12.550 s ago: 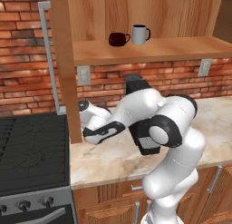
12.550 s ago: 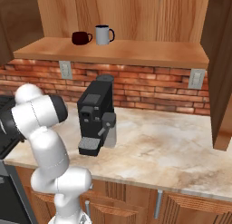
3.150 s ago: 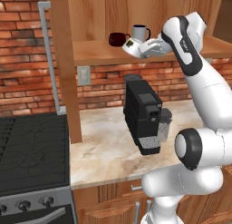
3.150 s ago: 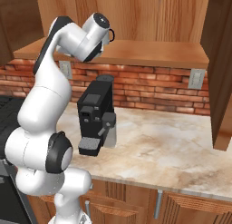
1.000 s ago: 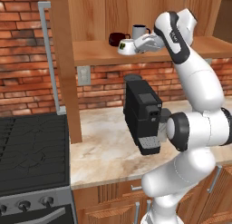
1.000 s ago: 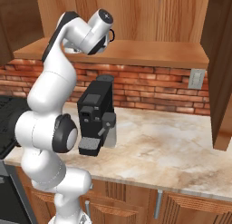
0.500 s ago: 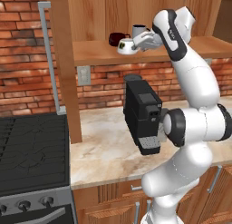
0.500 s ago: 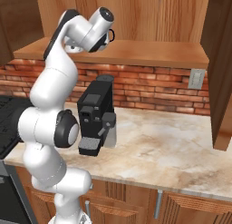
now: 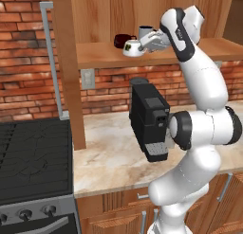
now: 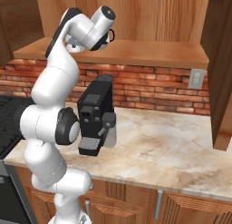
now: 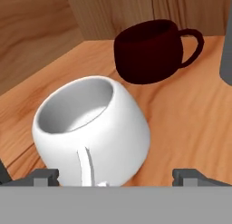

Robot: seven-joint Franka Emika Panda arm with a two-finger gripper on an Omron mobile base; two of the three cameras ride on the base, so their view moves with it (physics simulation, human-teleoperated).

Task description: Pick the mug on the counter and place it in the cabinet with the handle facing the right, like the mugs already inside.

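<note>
Wooden plank shelf (image 11: 190, 119), rounded white mug (image 11: 95, 128) upright, glossy dark red mug (image 11: 149, 51) behind

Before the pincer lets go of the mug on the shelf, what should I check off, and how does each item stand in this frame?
1. Mug over the shelf, not the counter: ok.
2. Mug sitting flat: ok; in the hand view it is upright, its opening facing up.
3. Handle to the right, like the red mug: not ok; in the hand view it faces the pincer, while the red mug's handle points right.
4. Mug apart from the red mug: ok, bare wood shows between them.
5. Mug apart from the tall mug: cannot tell.
6. Pincer grip: cannot tell; both fingertips stand clear of the mug's sides.
</note>
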